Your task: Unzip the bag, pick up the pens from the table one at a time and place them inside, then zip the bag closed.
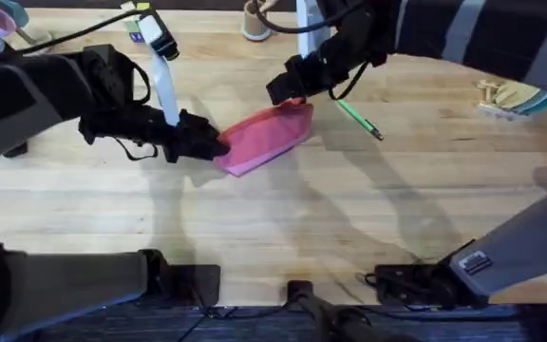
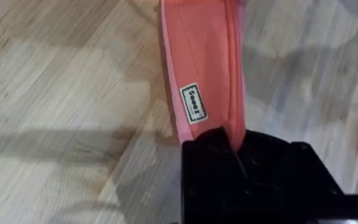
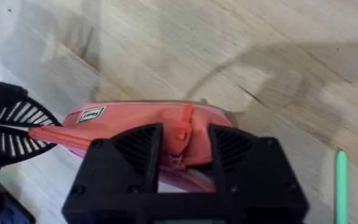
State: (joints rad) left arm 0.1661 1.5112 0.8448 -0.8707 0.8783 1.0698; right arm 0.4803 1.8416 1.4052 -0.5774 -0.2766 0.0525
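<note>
The pink-red bag (image 1: 266, 135) lies slanted on the table (image 1: 283, 218), its zipper edge facing the right arm. My left gripper (image 1: 213, 145) is shut on the bag's near-left end; the left wrist view has the bag (image 2: 202, 68) and its white label running away from the clamped fingers (image 2: 210, 168). My right gripper (image 1: 297, 95) is at the bag's far right end. In the right wrist view its fingers (image 3: 135, 152) stand apart on either side of the zipper pull (image 3: 180, 132), not pressed on it. One green pen (image 1: 359, 119) lies on the wood just right of the bag, and the pen (image 3: 340, 185) is also in the right wrist view.
A white and blue object (image 1: 162, 57) stands behind the left gripper. A cup (image 1: 254, 24) sits at the back edge and a wooden item (image 1: 511, 95) at the far right. Cables and the arm bases (image 1: 292, 290) line the front edge.
</note>
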